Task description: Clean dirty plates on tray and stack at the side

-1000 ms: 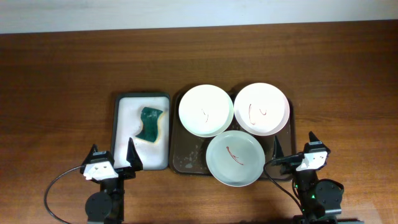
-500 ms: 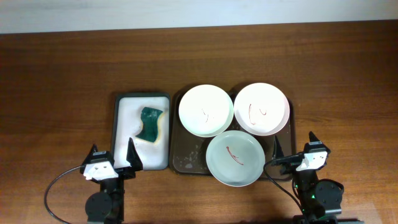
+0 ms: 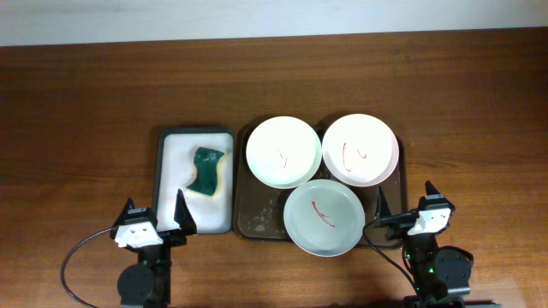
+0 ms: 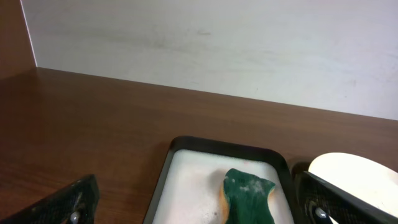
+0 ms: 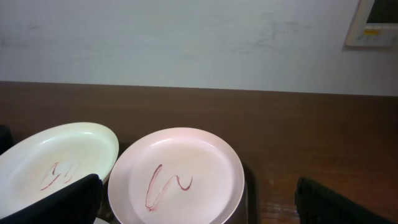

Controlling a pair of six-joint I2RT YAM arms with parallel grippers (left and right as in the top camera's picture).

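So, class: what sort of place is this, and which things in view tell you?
Probably a robotics test bench staged for dishwashing, not a real kitchen: wooden table against a plain wall, left claw and right claw both open, smeared plates on a tray, sponge alongside.

Thin red squiggles mark the cream round plate [image 3: 283,151], the pinkish-white round plate [image 3: 360,150] ahead of the right gripper's [image 5: 197,180] black fingers [image 5: 68,202], and the pale green-grey round plate [image 3: 324,218]. White foam flecks the dark grey-brown rectangular tray [image 3: 255,214].
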